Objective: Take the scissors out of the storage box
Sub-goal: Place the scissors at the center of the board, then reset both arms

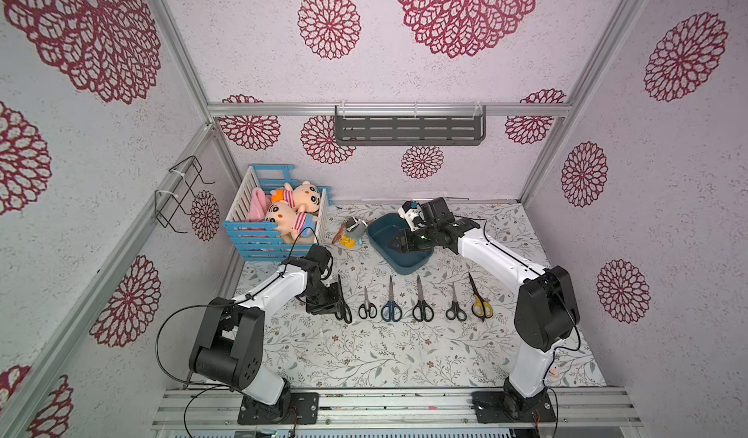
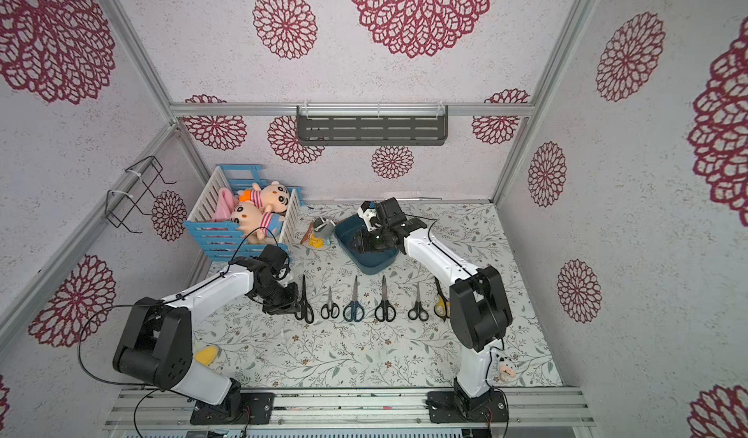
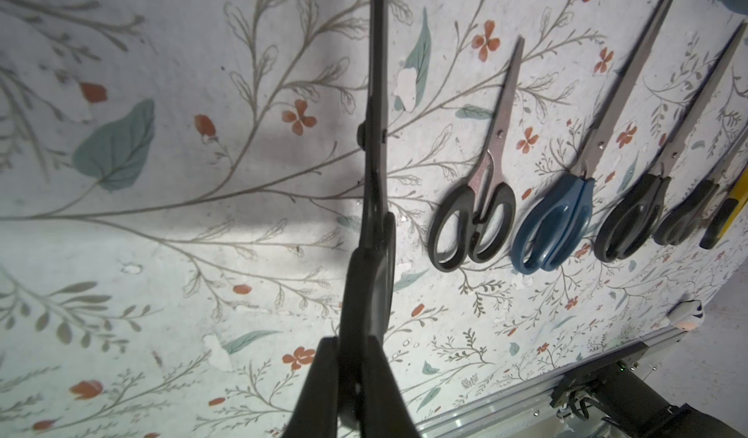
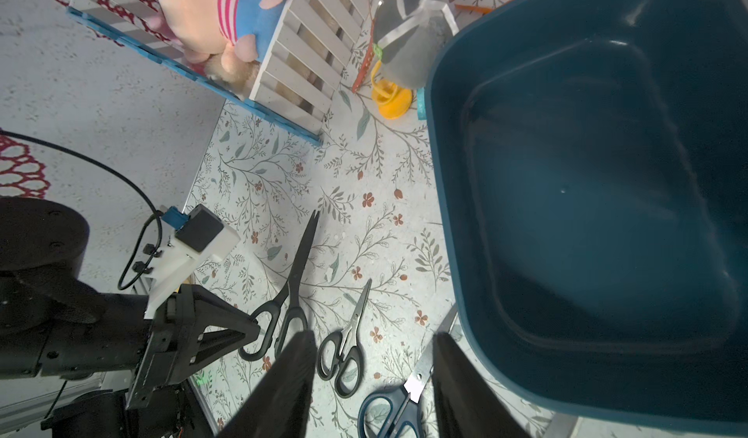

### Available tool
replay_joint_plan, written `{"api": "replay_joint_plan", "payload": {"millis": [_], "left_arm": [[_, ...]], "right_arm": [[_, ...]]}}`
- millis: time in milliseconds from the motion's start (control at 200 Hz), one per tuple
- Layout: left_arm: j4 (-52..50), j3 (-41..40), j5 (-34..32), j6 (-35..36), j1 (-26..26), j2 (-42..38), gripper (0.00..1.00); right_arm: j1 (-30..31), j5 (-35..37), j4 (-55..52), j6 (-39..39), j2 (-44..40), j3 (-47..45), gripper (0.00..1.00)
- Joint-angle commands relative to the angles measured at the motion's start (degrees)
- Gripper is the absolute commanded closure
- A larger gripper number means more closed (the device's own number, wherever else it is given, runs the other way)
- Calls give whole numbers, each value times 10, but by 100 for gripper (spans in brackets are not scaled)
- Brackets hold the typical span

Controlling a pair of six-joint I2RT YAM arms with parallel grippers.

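Floral-print mat (image 1: pixel 384 355) covered the bench; flower-patterned walls stood on three sides.

Counts:
- scissors (image 2: pixel 384 308): six pairs, all on the mat in one row in front of the storage box (image 1: pixel 409 266), blades pointing to the back wall. From the robot's left they were:
  - large black-handled pair (image 1: pixel 343 308)
  - small black pair (image 1: pixel 367 309)
  - dark-blue pair (image 1: pixel 391 310)
  - medium black pair (image 1: pixel 422 309)
  - second small black pair (image 1: pixel 455 311)
  - yellow-and-black pair (image 1: pixel 481 307)
- storage box: one, dark teal, just behind the row, near the mat's middle.
- slatted crate (image 1: pixel 259 246): one, blue and white, in the back-left corner. It held two plush dolls (image 1: pixel 301 197), one lying beside the other.
- wall shelf (image 1: pixel 409 130): one, grey, on the back wall.

Left pincer (image 3: pixel 351 347): fingers pressed together on the handle of the large black-handled pair, at the left end of the row. In the left wrist view the pair showed edge-on between the fingers, blades pointing away. I could not tell whether it rested on the mat or hung just above it.

Right pincer (image 1: pixel 396 244): fingers spread about halfway, with nothing between them. Both top views showed it above the inside of the storage box. In the right wrist view the two dark fingers (image 4: pixel 291 375) framed the mat and the dark-blue pair beyond, with the box wall just beside one finger. No contact with the box could be made out.
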Motion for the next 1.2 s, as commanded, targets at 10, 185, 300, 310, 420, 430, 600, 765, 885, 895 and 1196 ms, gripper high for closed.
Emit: {"api": "replay_joint_plan", "payload": {"millis": [10,185,300,310,420,430,600,765,885,895,1196], "left_arm": [[-14,18,-35,38,4,29,97],[-49,43,-93,60,10,47,71],[-53,55,-101,62,17,37,63],[-54,58,-102,62,17,36,63],[-71,93,-126,61,18,13,56],[-73,97,-129,61,18,10,56],[-58,155,-189,68,18,-39,3],[59,141,-335,80,28,-70,3],[181,99,-384,87,79,-70,3],[190,96,-384,87,85,-69,3],[377,3,-298,111,239,-26,3]], "right_arm": [[1,-3,17,-12,-11,-6,49],[1,4,19,-10,-14,-12,49],[0,15,15,-12,-14,-9,49],[-1,17,15,-12,-14,-10,49],[-16,44,9,-18,-25,-10,47],[-18,49,9,-18,-27,-12,47],[-84,145,74,-13,-109,-89,1],[-169,301,201,-6,-200,-227,1],[-230,409,408,-26,-276,-394,1],[-236,411,421,-31,-279,-405,1],[-267,481,683,-68,-248,-598,1]]}}
